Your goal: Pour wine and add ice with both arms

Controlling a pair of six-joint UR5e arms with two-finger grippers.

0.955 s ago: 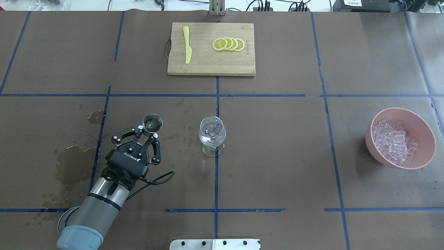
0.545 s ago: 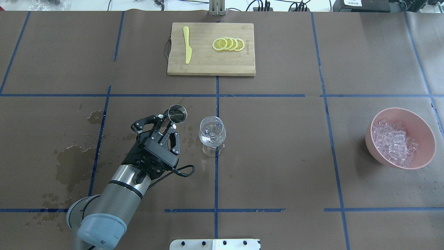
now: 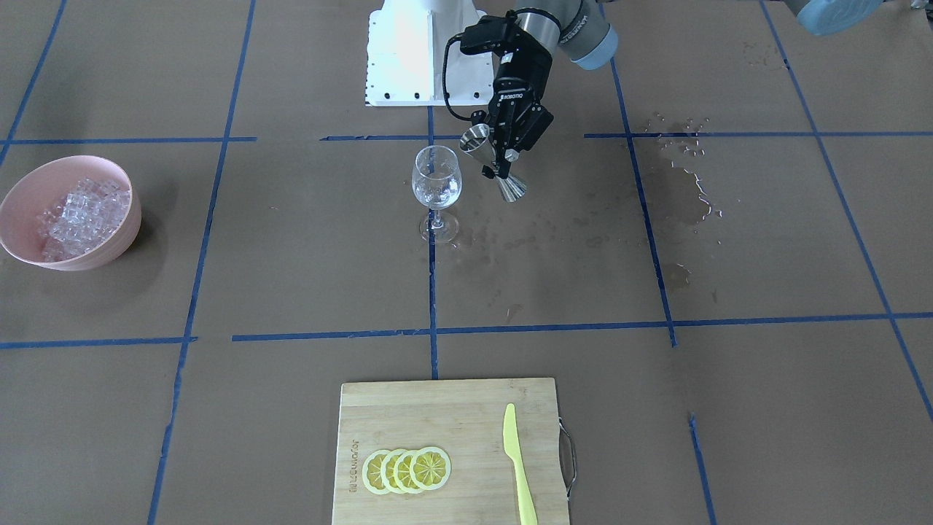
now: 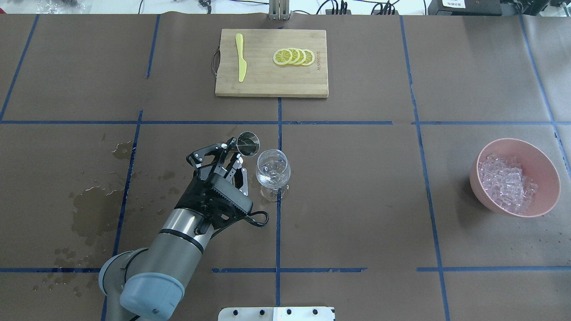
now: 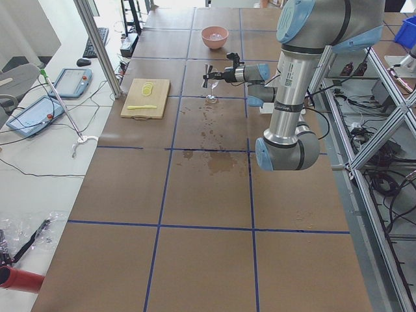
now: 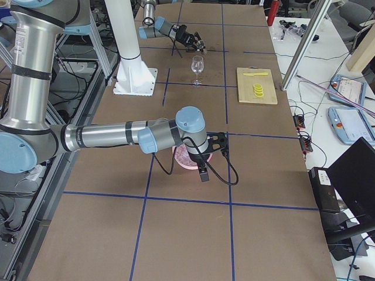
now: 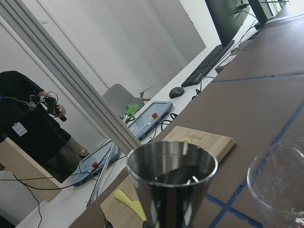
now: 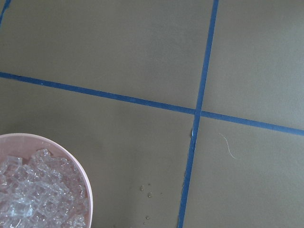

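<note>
Left gripper [image 4: 236,150] jaws clamped on jigger [image 4: 248,144] waist. Cup tilted, mouth just beside wine glass [image 4: 273,166] rim. We judge: centre lip over glass first, then roll wrist slowly and avoid knocking rim. Wet patches [image 4: 91,209] show spill risk. Right gripper [image 6: 205,164]: jaws open. It sits near pink bowl [image 4: 549,196] of ice [image 4: 506,183], well apart from glass.

The jigger [image 4: 248,144] is polished metal, mirror-bright. The stemmed glass [image 4: 272,168] is clear and glossy. Matt brown paper [image 4: 357,200] covers the table. The board [image 4: 272,80] is smooth pale wood, the bowl [image 4: 548,178] matt pink plastic, and the ice [image 4: 506,187] wet-looking and translucent.
</note>
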